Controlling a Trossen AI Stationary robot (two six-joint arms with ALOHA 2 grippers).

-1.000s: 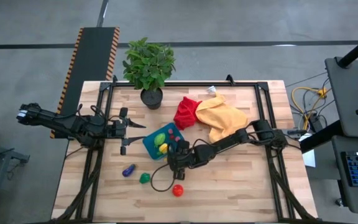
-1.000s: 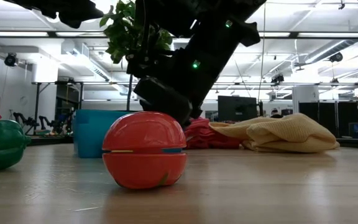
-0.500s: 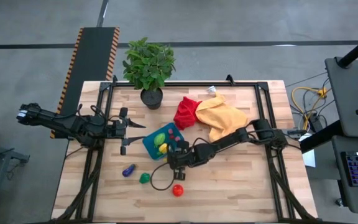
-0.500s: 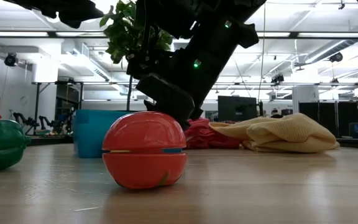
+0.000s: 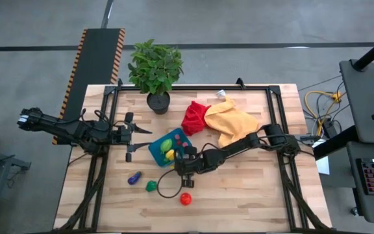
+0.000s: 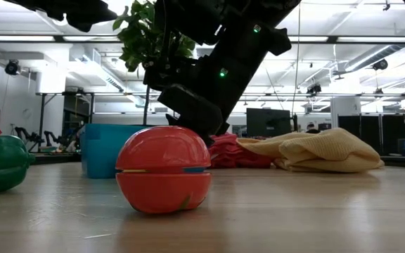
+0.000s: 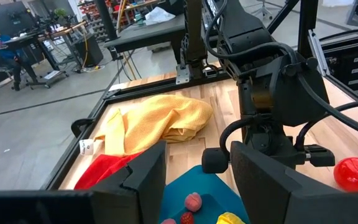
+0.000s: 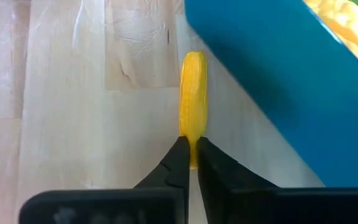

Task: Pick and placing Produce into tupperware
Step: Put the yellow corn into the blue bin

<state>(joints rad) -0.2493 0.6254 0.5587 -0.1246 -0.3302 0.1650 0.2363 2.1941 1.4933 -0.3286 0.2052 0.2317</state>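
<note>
The teal-blue tupperware (image 5: 153, 149) sits mid-table with several small produce pieces inside. It also shows in the right wrist view (image 8: 272, 93) and the low view (image 6: 107, 149). My right gripper (image 5: 180, 171) is just off its near right corner, shut at the end of a narrow yellow piece (image 8: 192, 93). My left gripper (image 5: 130, 136) hovers open and empty at the tupperware's left side. A red tomato (image 5: 186, 198), a green pepper (image 5: 150, 186) and a purple eggplant (image 5: 134, 177) lie on the table nearer the front edge. My right gripper touches the yellow piece at its end nearest the wrist (image 8: 193, 149) with its two fingertips (image 8: 180, 163). The fingers point down at the table and lie along the piece. The piece reaches out past the fingertips beside the tupperware's wall. Whether it is clear of the table I cannot tell.
A potted plant (image 5: 156, 68) stands at the far edge. A red cloth (image 5: 193, 117) and a yellow cloth (image 5: 234, 125) lie bunched behind the tupperware on the right. In the low view the red tomato (image 6: 163, 169) fills the foreground.
My right gripper has stayed low over the table near the tupperware's corner and closed. The left arm has kept still.
</note>
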